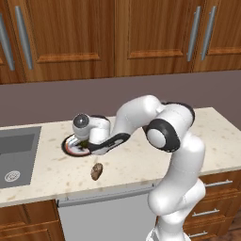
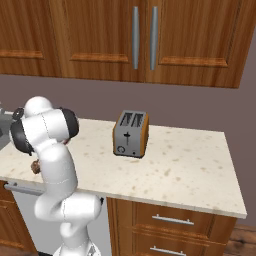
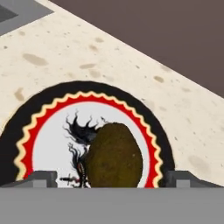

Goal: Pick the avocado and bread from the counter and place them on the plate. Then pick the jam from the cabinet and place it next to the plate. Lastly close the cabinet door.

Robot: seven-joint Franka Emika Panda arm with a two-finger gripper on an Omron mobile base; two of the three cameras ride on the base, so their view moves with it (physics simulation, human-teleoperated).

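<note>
The avocado (image 3: 114, 155), a dark olive ball, lies on the white middle of the plate (image 3: 52, 98), whose rim is red and black. My gripper (image 3: 113, 179) stands open over it, one fingertip on each side and clear of it. From the left base view the gripper (image 1: 86, 145) points down onto the plate (image 1: 69, 148) beside the sink. The bread (image 1: 97, 171), a brown lumpy piece, lies on the counter (image 1: 52, 167) in front of the plate, near the front edge. Wood cabinet doors (image 2: 100, 35) with long silver handles hang above. The jam is out of view.
A grey steel sink (image 1: 14, 155) is set into the counter left of the plate. A silver and brown toaster (image 2: 131, 134) stands to the right of the arm. Drawers (image 2: 172, 220) sit under the counter's right part.
</note>
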